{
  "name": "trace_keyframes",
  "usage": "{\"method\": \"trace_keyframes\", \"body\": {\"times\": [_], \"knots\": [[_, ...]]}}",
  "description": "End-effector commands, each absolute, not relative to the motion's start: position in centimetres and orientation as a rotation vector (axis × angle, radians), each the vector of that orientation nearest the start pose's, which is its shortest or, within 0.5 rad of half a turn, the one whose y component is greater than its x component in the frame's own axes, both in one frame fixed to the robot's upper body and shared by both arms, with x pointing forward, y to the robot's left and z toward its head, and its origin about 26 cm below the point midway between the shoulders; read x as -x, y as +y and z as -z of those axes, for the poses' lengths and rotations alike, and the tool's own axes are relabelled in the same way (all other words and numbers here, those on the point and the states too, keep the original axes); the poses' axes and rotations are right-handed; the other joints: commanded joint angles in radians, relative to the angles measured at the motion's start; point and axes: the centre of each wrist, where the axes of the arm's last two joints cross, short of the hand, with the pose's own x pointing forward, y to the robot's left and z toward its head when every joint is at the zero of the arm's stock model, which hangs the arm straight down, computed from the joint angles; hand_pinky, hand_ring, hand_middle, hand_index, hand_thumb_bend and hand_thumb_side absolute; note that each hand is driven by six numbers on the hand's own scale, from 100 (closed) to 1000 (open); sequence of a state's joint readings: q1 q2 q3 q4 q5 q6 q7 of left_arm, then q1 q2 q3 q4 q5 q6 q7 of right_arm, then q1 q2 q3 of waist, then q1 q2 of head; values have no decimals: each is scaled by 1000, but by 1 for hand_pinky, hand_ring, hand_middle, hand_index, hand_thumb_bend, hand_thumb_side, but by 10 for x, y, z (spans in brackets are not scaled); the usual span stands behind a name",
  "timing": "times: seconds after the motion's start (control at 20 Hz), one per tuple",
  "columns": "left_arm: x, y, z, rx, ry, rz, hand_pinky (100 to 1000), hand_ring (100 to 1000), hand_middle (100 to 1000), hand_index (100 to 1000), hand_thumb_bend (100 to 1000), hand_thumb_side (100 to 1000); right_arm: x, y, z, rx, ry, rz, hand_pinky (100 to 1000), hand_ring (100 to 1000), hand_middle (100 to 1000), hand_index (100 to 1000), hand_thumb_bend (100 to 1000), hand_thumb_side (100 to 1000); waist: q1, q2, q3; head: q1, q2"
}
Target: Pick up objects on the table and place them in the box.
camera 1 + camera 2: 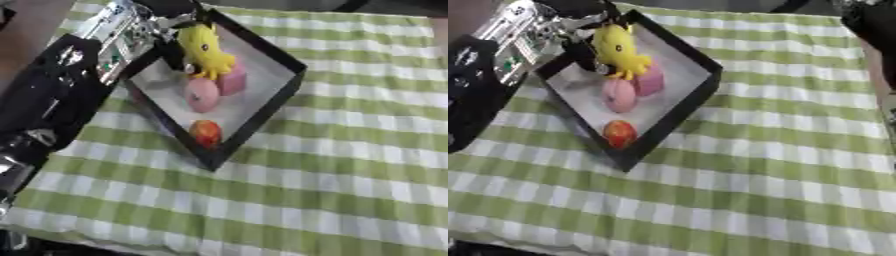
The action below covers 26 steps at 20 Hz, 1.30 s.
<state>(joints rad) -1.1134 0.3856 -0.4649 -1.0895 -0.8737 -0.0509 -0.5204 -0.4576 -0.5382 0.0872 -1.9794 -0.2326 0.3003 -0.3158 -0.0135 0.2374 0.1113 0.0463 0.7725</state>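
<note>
A black box (278, 95) with a white floor stands askew on the green checked cloth. Inside lie a pink egg shape (202, 95), a pink block (232, 81) and a red-orange fruit (206, 132) near the front corner. A yellow octopus toy (206, 50) stands upright over the box's far part, its feet at the pink block. My left arm comes in from the left, and my left hand (172, 30) is at the octopus, dark fingers curled at its head and left side. A dark shape, my right hand (875, 30), shows at the upper right edge.
The green and white checked tablecloth (332, 190) spreads to the right of and in front of the box. My left forearm (52, 95) is over the cloth to the left of the box. The table's front edge runs along the bottom left.
</note>
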Motion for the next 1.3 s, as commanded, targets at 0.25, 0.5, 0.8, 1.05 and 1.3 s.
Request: {"method": "trace_keyframes", "body": {"times": [0.25,0.5,0.8,1.05,1.3], "knots": [[-454,163,-292,-844,-1554,1681,842,819,777,926,685,553,-306,-257,-260,261,-2138,-201,896,755,696,791,334,349,3,-25,4,-5,-3],[-446,183,-312,-763,-1631,1522,841,814,770,917,603,493,-305,-259,-259,274,-2133,-194,896,755,696,791,334,349,3,-26,11,-27,-3],[-434,215,-329,-785,-1658,1396,838,811,764,906,567,445,-305,-262,-259,291,-2131,-189,896,755,696,791,334,349,2,-26,22,-67,-3],[-430,247,-330,-850,-1609,1320,837,812,764,900,567,402,-305,-264,-258,300,-2130,-184,896,755,696,791,333,350,-3,-24,29,-93,-3],[-429,278,-326,-939,-1511,1286,838,818,768,893,594,365,-304,-265,-258,305,-2130,-181,896,755,696,791,333,350,-7,-21,32,-111,-3]]}}
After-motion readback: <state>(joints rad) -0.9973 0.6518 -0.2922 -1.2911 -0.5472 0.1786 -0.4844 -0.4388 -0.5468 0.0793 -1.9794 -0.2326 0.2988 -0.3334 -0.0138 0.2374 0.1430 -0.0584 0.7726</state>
